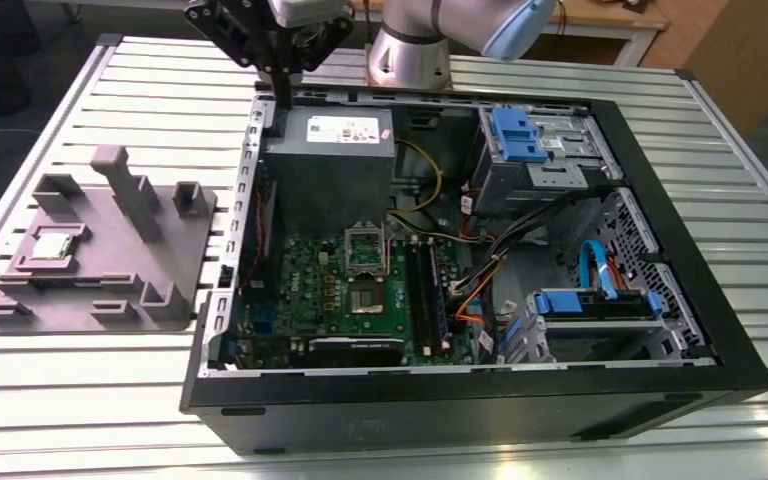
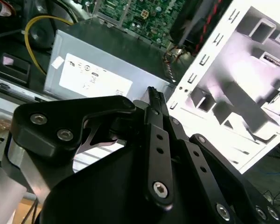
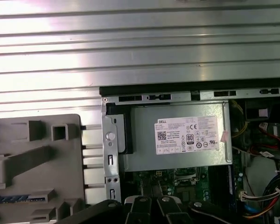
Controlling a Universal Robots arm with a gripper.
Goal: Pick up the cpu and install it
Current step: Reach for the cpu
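The cpu (image 1: 57, 245), a small pale square chip, lies in a recess of the grey tray (image 1: 91, 300) at the exterior view's left, outside the computer case. My gripper (image 1: 281, 92) hangs high over the case's far left corner, above the grey power supply (image 1: 328, 170) and well away from the cpu. Its black fingers (image 2: 154, 95) are pressed together with nothing between them. Inside the case, the silver socket frame (image 1: 364, 243) stands open on the green motherboard (image 1: 304, 280). The fingertips (image 3: 140, 203) also appear in the first wrist view near the power supply (image 3: 177, 135).
The black case (image 1: 491, 400) lies open on a slatted metal table (image 1: 157, 90). It holds blue drive bays (image 1: 524, 135), cables (image 1: 491, 270) and black memory sticks (image 1: 422, 285). The tray carries upright posts (image 1: 131, 190). The arm's base (image 1: 411, 50) stands behind the case.
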